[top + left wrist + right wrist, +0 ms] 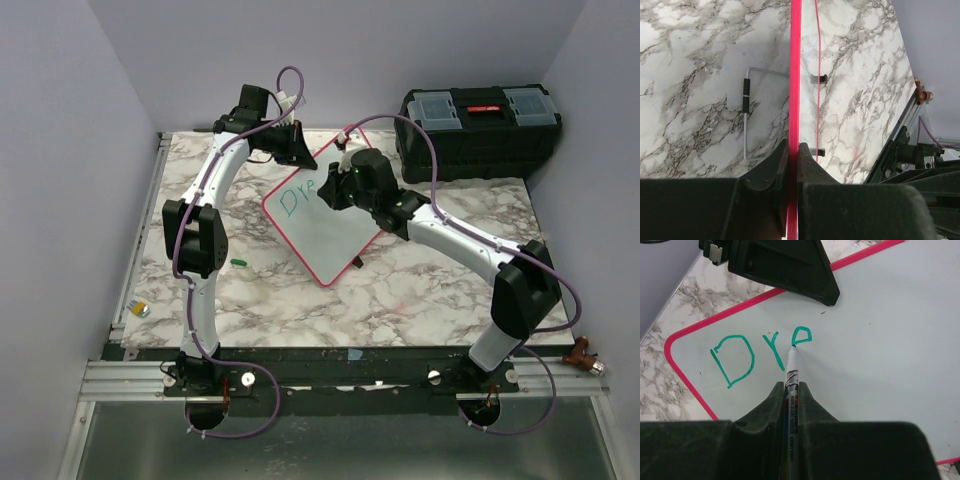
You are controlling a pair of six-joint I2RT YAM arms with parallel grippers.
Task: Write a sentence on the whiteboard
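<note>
The whiteboard, white with a red-pink rim, lies tilted on the marble table. My left gripper is shut on its far rim. In the left wrist view that rim runs edge-on between the closed fingers of the left gripper. My right gripper is shut on a white marker, whose green tip touches the board. The sentence reads "Dre" in green letters, and the tip rests at the lower left of the "e". From above, the right gripper hovers over the writing.
A black toolbox stands at the back right. A small green cap lies left of the board, and a small yellowish object sits near the left edge. A bent wire bracket behind the board is its stand.
</note>
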